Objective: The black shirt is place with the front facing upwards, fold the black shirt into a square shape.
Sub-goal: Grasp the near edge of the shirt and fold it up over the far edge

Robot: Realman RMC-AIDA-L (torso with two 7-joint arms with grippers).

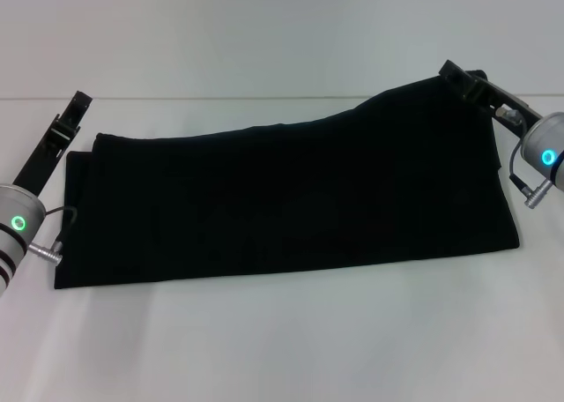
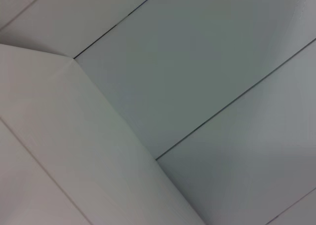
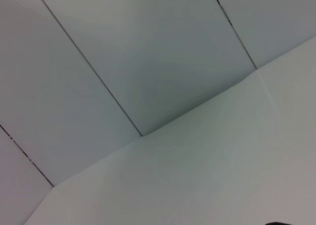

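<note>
The left gripper (image 1: 77, 107) reaches forward, fingers partly open; the right gripper (image 1: 460, 78), raised, is opening, letting go of the cloth.

White tabletop (image 1: 282, 349): plain, matte, evenly lit, spanning left to right. Far edge meets a pale wall (image 1: 264, 32). Wall panels (image 2: 207, 62): light grey, large, divided by thin dark seams; soft shadowing.

plain black shirt (image 1: 291, 199) (white table (image 1: 282, 340))
</note>
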